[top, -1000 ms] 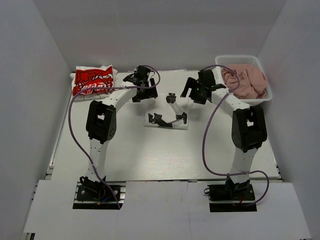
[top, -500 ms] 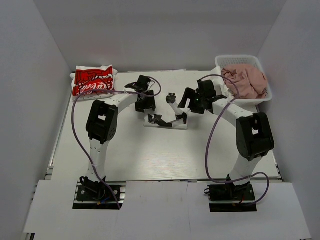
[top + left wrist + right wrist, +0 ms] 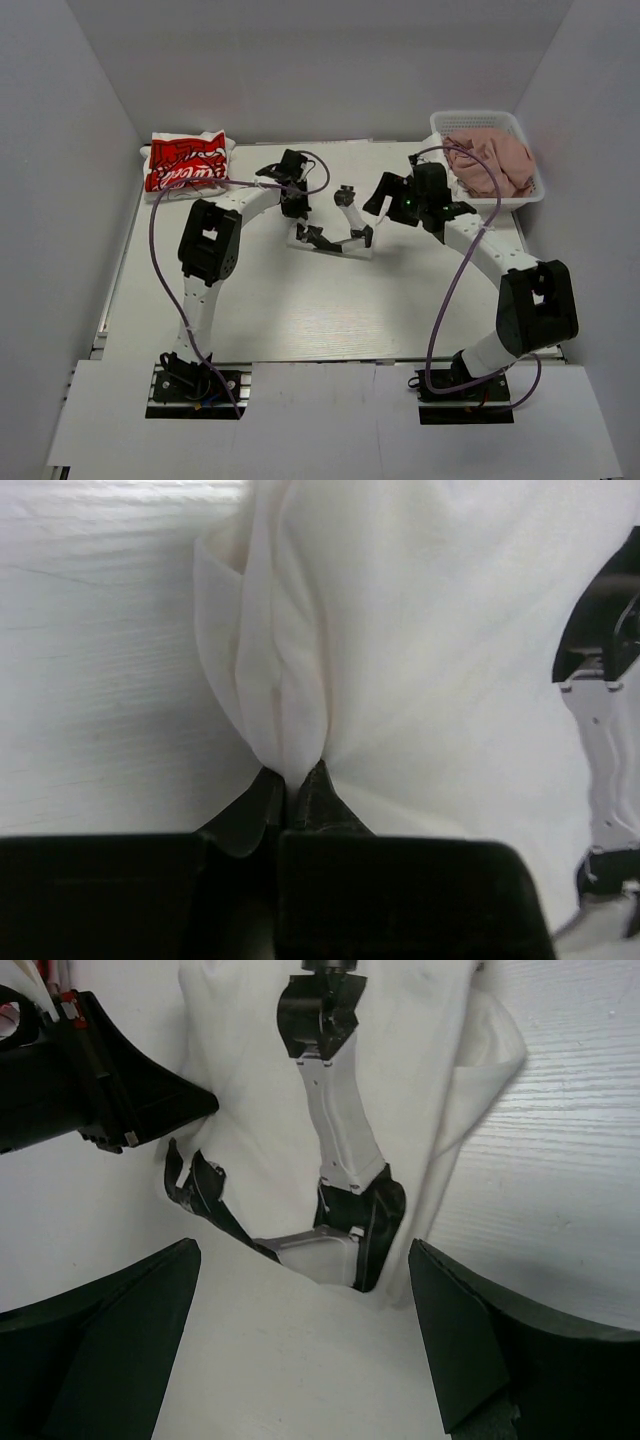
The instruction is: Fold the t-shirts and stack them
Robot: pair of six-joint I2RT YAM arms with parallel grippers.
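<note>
A white t-shirt (image 3: 322,262) lies folded on the table, its chest print (image 3: 336,232) facing up. My left gripper (image 3: 293,205) is down at the shirt's far-left part and shut on a pinched-up fold of the white cloth (image 3: 285,690), with the jaws (image 3: 293,778) tight together. My right gripper (image 3: 386,196) hovers open over the shirt's right side; in its wrist view the wide-apart fingers (image 3: 110,1330) frame the white t-shirt (image 3: 260,1090) and the print (image 3: 335,1160). A folded white t-shirt with red script print (image 3: 185,160) lies at the back left. A dusty-pink t-shirt (image 3: 490,160) sits bunched in the basket.
The white mesh basket (image 3: 528,195) stands at the back right corner. White walls enclose the table on three sides. Purple cables loop off both arms. Bare table (image 3: 100,680) shows to the left of the pinched fold.
The left gripper has come down towards the print and closed on a fold of the white shirt. The right arm's elbow swung out to the right; its gripper stayed open.
</note>
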